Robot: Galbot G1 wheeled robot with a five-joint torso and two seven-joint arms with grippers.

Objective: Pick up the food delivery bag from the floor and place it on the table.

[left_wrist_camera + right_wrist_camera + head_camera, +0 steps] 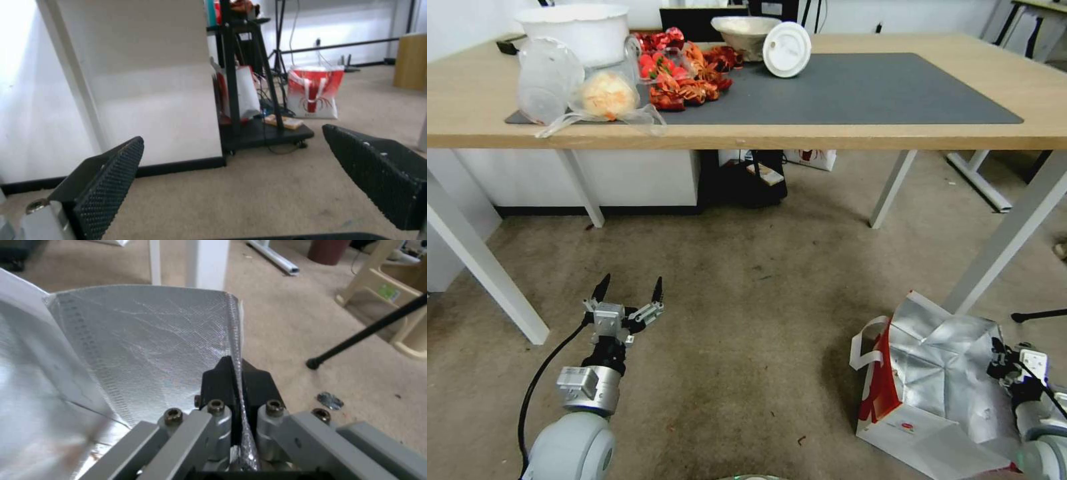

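We are pinching the foil rim of the boxy white, red-sided food delivery bag [934, 393], standing on the stained brown floor [727, 373], in the right gripper's [235, 373] closed jaws; the left gripper [628, 288] is hanging wide open. Lifting straight up should spare the thin rim.

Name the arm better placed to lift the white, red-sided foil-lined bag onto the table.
Right. Its pincer is shut on the white, red-sided foil-lined bag's rim; the left pincer hangs open over bare floor, apart from it.
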